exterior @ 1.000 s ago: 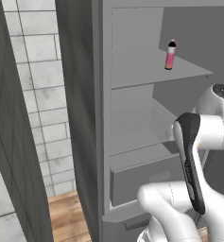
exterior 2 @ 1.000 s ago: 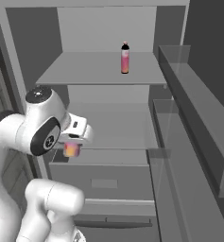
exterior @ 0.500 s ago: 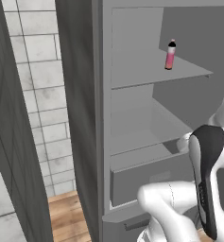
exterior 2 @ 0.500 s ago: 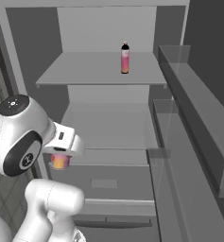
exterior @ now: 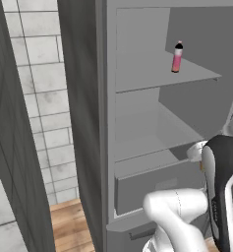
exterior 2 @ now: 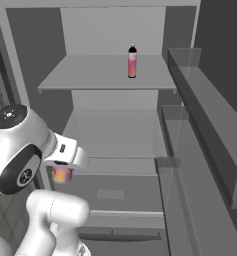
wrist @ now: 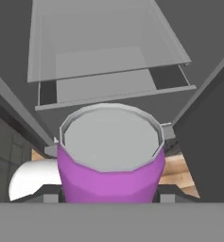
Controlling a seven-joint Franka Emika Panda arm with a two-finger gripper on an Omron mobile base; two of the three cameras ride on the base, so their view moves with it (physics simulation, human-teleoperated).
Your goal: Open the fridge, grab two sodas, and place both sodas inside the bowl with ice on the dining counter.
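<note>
The fridge [exterior 2: 115,115] stands open, its grey shelves and lower drawer [exterior 2: 112,190] bare to both base cameras; on the upper shelf the slim pink bottle [exterior 2: 132,61] with a black cap stands upright, alone and well back from the front edge, also seen from the left side [exterior: 177,57]. The gripper [exterior 2: 63,170] hangs low in front of the drawer, to the left of the fridge's opening, closed around the purple-pink can [exterior 2: 62,174], whose yellowish lower band peeks out beneath the white hand. In the hand view the can [wrist: 111,160] sits upright between the fingers, its grey top facing the camera, with the drawer's open tray [wrist: 108,56] above it and a strip of wooden floor [wrist: 179,172] beside. To the right, the open fridge door [exterior 2: 205,150] with its clear door bins stands well apart from the arm; on the left, a white tiled wall [exterior: 44,113] and a dark cabinet panel [exterior: 10,147] border the fridge.
</note>
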